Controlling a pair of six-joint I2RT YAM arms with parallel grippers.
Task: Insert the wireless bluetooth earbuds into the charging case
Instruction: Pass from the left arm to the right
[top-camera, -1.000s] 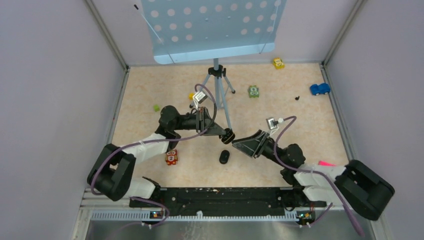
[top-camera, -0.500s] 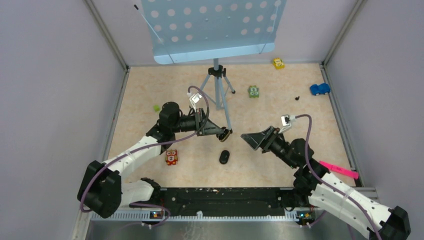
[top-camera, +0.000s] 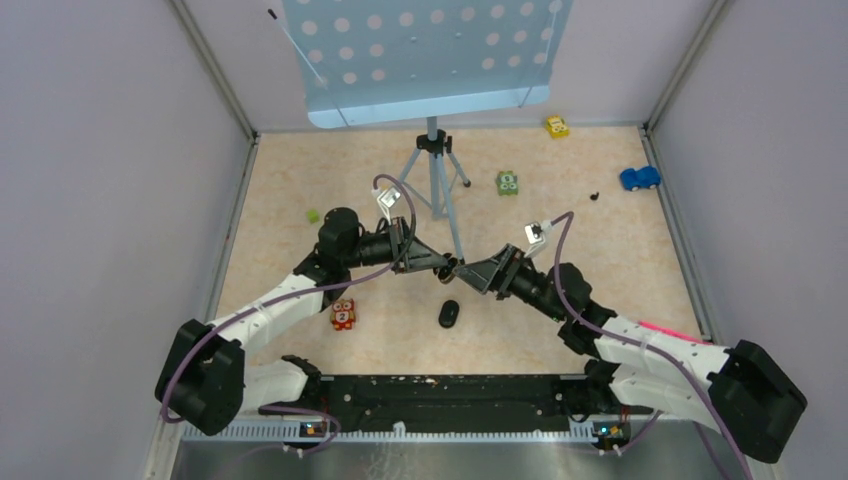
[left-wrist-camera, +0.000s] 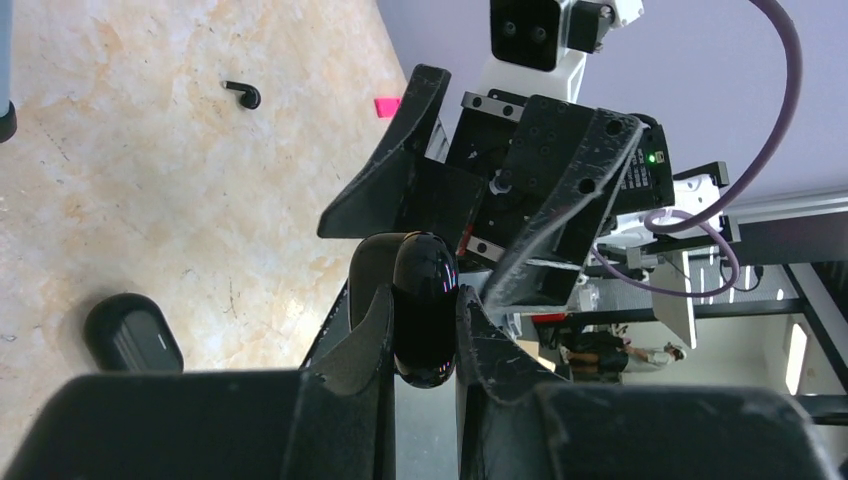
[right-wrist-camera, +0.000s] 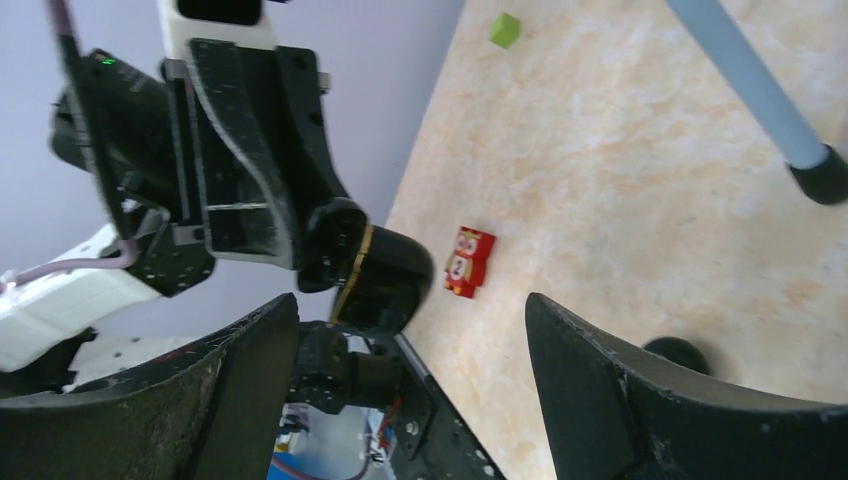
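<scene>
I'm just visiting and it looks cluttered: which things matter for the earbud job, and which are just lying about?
For the job:
glossy black case, clamped in the left pincer
loose black earbud
black oval pod lying loose, probably

Just lying about:
blue toy car, yellow toy, green block, green cube, red block, pink pen, tripod stand

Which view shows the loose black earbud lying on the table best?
Left wrist: the earbud lies unobstructed, its bud and stem distinct. The top external view shows the earbud only as a dark speck near the blue toy car. The right wrist view misses it.
</scene>
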